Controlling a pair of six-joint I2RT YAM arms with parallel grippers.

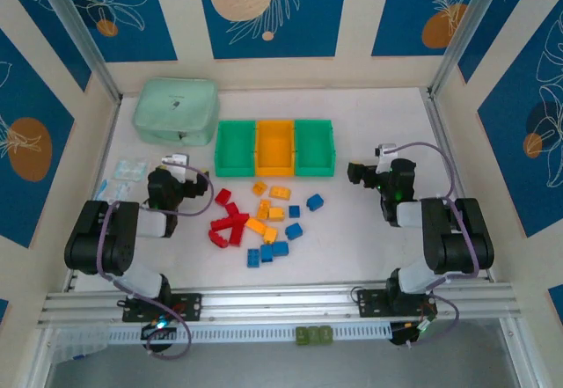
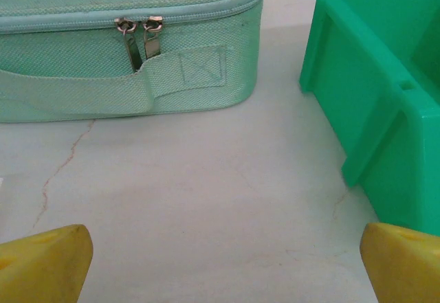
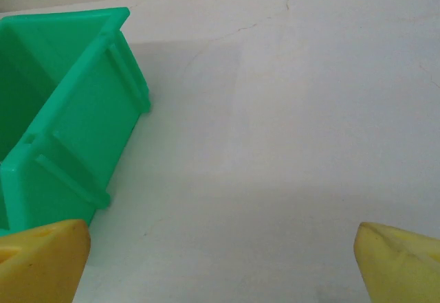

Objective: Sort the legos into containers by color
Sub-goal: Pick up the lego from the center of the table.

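The surface (image 1: 369,247) is carrying a mint pouch (image 1: 176,111), with the containers (image 1: 275,174) sitting beside it. The left end effector (image 2: 223,262) and the right end effector (image 3: 220,262) are gaping open — holding nothing. The legos (image 1: 259,225) are lying loose in front of the containers.

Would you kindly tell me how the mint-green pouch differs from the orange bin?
The pouch is pale mint fabric, zipped shut; the orange bin is hard plastic, open-topped. The pouch lies apart; the orange bin sits between two green bins. Both rest on the table.
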